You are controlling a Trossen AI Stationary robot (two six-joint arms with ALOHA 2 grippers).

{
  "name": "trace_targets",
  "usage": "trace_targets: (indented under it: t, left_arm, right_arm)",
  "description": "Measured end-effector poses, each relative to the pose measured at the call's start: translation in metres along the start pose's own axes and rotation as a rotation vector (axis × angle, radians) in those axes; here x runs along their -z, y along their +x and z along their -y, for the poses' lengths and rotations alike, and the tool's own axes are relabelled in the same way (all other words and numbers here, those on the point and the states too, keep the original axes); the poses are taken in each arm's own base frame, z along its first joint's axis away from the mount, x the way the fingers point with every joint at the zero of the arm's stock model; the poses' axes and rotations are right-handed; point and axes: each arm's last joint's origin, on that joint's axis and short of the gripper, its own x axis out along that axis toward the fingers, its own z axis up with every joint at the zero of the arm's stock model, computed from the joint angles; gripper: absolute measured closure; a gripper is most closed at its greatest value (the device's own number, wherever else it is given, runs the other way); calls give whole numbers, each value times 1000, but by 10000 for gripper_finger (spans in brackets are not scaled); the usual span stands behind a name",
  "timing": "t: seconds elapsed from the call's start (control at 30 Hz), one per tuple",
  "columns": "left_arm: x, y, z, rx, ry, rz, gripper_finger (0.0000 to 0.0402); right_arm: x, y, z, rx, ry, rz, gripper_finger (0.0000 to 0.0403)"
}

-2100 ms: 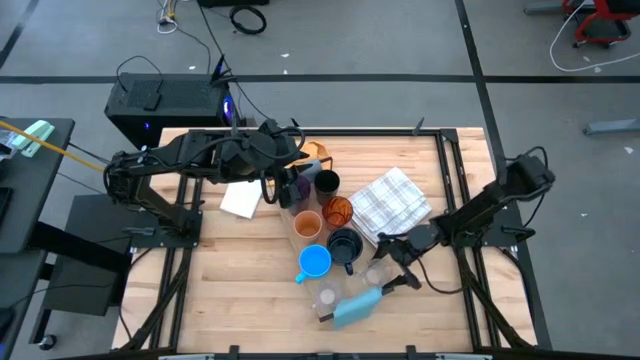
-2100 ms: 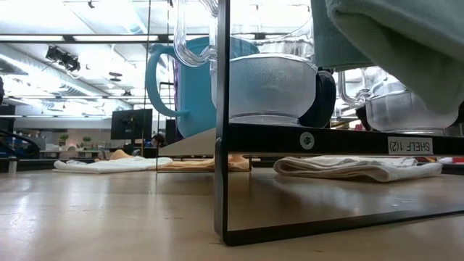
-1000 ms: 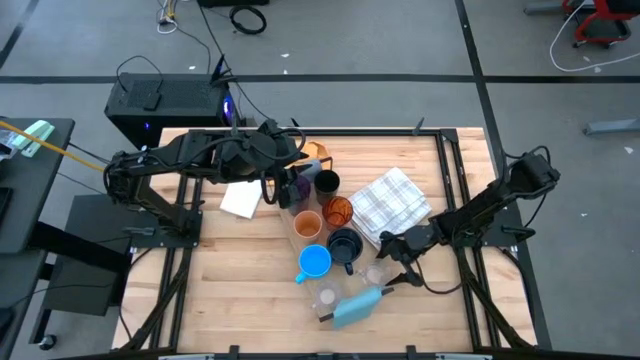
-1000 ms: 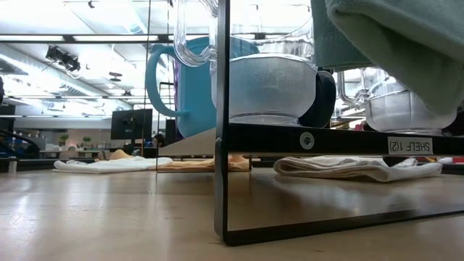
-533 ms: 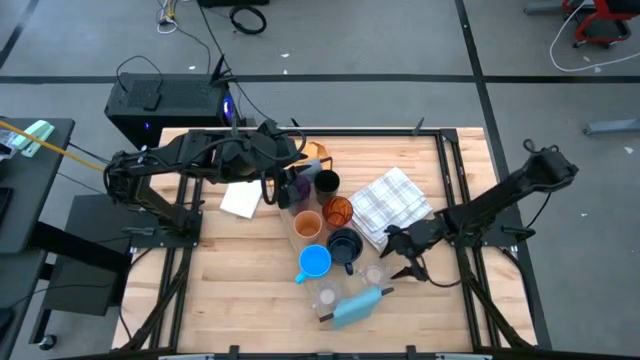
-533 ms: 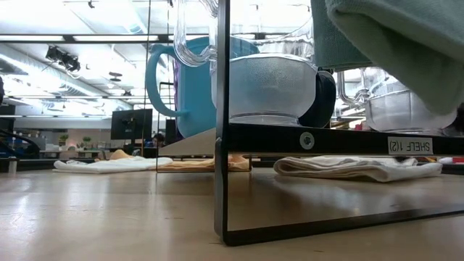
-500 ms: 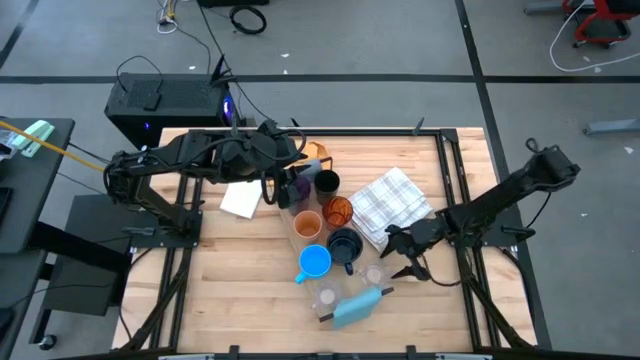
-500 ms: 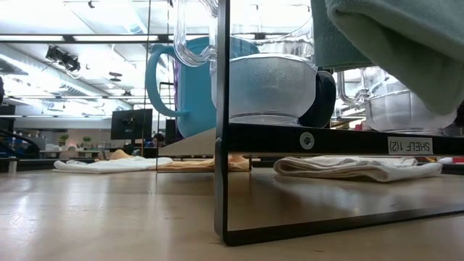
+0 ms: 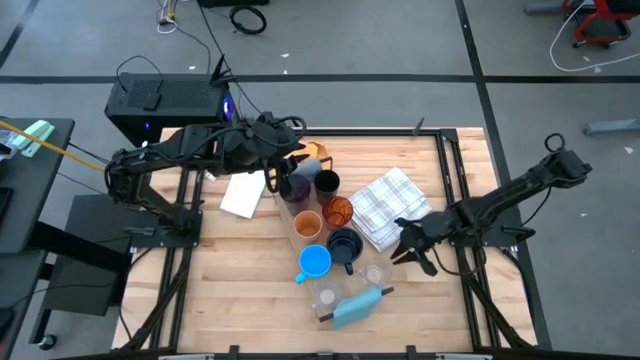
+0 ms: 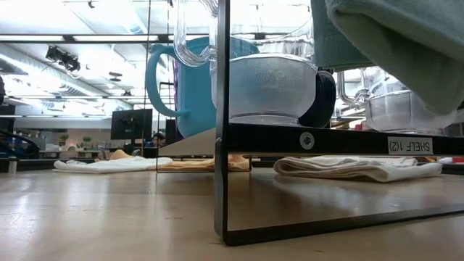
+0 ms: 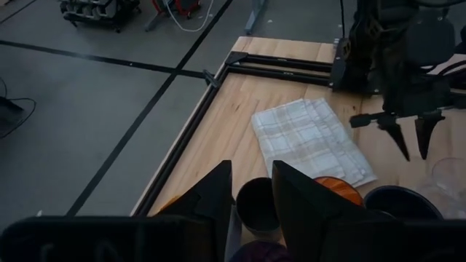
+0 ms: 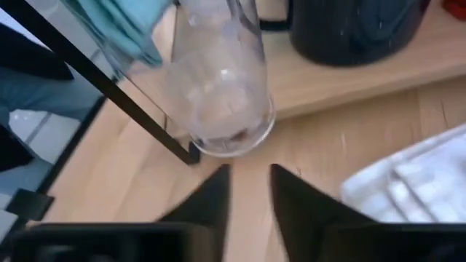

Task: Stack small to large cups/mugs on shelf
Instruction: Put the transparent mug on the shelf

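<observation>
Cups stand in a slanting row on the shelf (image 9: pixel 352 290): a black cup (image 9: pixel 327 183), a purple tumbler (image 9: pixel 293 188), two orange cups (image 9: pixel 307 225) (image 9: pixel 338 211), a navy mug (image 9: pixel 345 245), a blue mug (image 9: pixel 315 262) and clear glasses (image 9: pixel 375 272) (image 9: pixel 327 297). My left gripper (image 9: pixel 277 180) is well above the tumbler, part open and empty. My right gripper (image 9: pixel 412 250) hangs open with a narrow gap, to the right of the nearer glass (image 12: pixel 222 80), with nothing between its fingers. My left gripper hovers above the purple tumbler (image 11: pixel 255 252), clear of its rim, on the table's left side. Purple shows low between the two fingers (image 11: pixel 218 200). The gripper has no contact with the tumbler. The tumbler stays upright in the row.
A white checked cloth (image 9: pixel 395 205) lies right of the row, and a white sheet (image 9: pixel 242 197) lies to its left. An orange cloth (image 9: pixel 315 150) is at the far end. The shelf's black frame (image 10: pixel 221 130) fills the low view. There is bare wood near the front.
My right gripper has drawn back from the clear glass toward the table's right edge, and its fingers have closed to a narrow gap. The glass stays standing. My left gripper has shifted a little toward the far edge.
</observation>
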Motion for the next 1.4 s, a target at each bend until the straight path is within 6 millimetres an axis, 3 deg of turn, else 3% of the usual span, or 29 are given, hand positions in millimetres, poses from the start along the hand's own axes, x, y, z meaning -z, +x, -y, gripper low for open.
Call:
trace_targets:
  t: [0.1,0.17,0.37,0.7,1.1,1.4]
  left_arm:
    - [0,0,0,0,-1,1,294]
    - [0,0,0,0,-1,1,294]
    - [0,0,0,1,-8,3,294]
    - [-5,1,-2,-1,-35,47,294]
    - [-5,0,0,21,-59,46,294]
    - [-5,0,0,21,-59,45,294]
  right_arm:
    - [-2,-2,-1,-18,9,26,371]
    - [-3,-4,-2,-34,16,35,391]
    - [-15,-6,-12,-136,50,114,394]
    - [-36,-11,-24,-157,27,117,398]
    - [-31,-10,-22,-99,7,40,401]
    - [-30,3,-20,-88,11,8,402]
